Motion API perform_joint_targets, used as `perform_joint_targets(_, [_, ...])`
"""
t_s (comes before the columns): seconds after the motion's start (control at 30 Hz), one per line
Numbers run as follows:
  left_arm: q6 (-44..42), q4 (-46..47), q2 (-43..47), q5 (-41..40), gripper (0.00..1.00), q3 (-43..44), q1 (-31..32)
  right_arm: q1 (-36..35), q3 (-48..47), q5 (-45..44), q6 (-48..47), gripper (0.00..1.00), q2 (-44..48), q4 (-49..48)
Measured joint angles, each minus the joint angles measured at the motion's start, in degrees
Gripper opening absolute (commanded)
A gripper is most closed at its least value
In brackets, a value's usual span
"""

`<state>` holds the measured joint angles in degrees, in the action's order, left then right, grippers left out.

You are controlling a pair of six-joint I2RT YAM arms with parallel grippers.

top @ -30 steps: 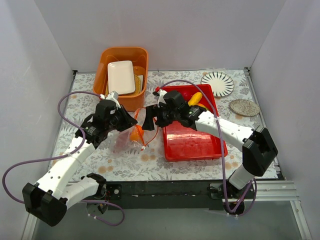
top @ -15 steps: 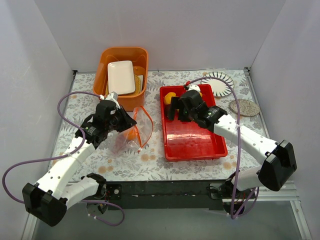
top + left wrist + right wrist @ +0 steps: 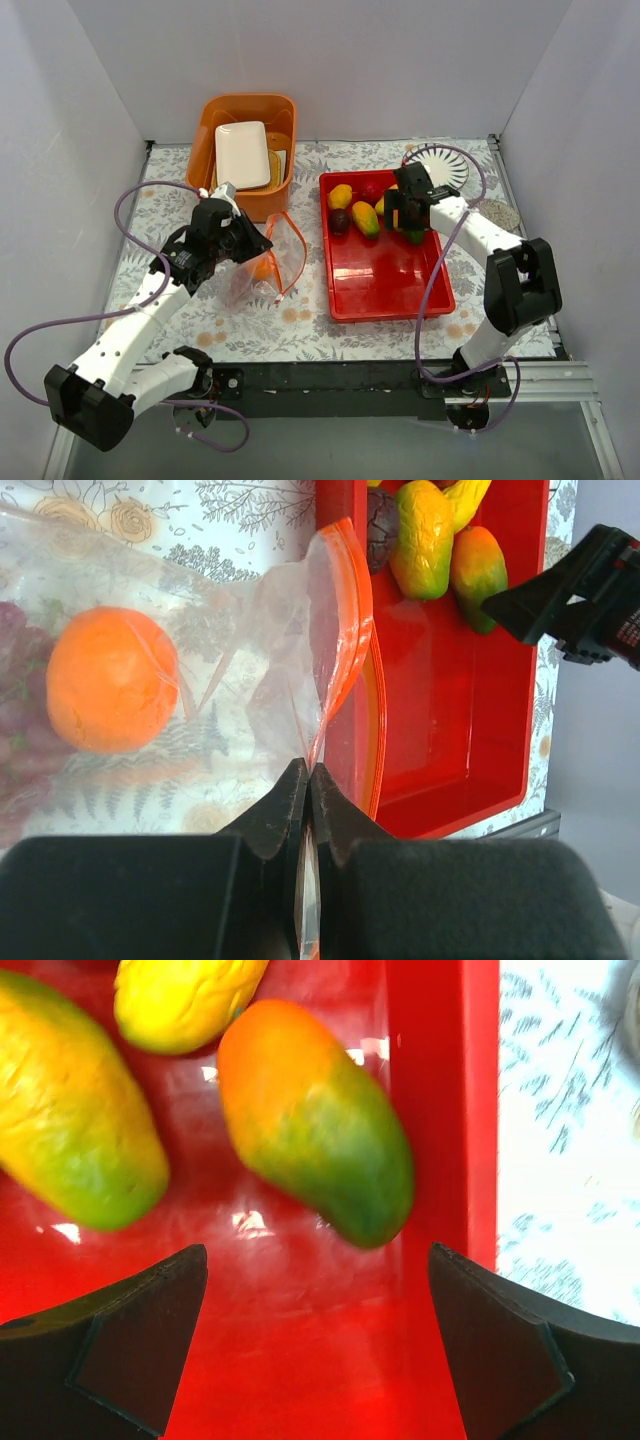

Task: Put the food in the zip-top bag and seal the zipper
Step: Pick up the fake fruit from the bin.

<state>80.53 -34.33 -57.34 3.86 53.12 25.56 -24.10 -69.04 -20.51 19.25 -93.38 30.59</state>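
The clear zip-top bag [image 3: 250, 283] lies on the flowered table left of the red tray [image 3: 385, 285]. My left gripper [image 3: 308, 776] is shut on the bag's edge by its orange-red zipper [image 3: 355, 650], holding the mouth up. An orange [image 3: 112, 692] and dark red grapes [image 3: 14, 670] sit inside the bag. My right gripper [image 3: 318, 1310] is open and empty over the tray's far right corner, just short of an orange-green mango [image 3: 315, 1120]. Two more mangoes [image 3: 75, 1110] [image 3: 185, 995] lie beside it. Dark round fruits [image 3: 340, 221] lie at the tray's far left.
An orange tub [image 3: 210, 110] holding a white plate [image 3: 241, 153] stands behind the bag. A striped plate [image 3: 436, 167] and a speckled grey plate [image 3: 489, 214] lie right of the tray. The tray's right wall [image 3: 440, 1110] is close to my right finger [image 3: 510, 1340].
My right gripper has left the bag's mouth and moved right to the tray's far right corner, now open. The orange stays in the bag. The left arm has held still.
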Motion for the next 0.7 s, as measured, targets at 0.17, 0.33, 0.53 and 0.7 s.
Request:
perform_joint_targets(0.17, [0.15, 0.07, -0.85, 0.35, 0.00, 0.92, 0.00, 2.36, -4.87, 3.34, -6.78, 0.98, -4.39, -0.98])
perform_joint_targets(0.33, [0.44, 0.11, -0.83, 0.81, 0.00, 0.92, 0.00, 2.71, -8.63, 6.84, -12.35, 0.93, -7.32, -2.05])
perform_joint_targets(0.53, [0.46, 0.11, -0.83, 1.05, 0.00, 0.90, 0.00, 2.71, -8.74, 8.17, -15.15, 0.85, -11.78, -2.51])
perform_joint_targets(0.7, [0.44, 0.09, -0.83, 1.05, 0.00, 0.90, 0.00, 2.89, -5.97, 8.90, -14.84, 0.83, -12.04, -3.72])
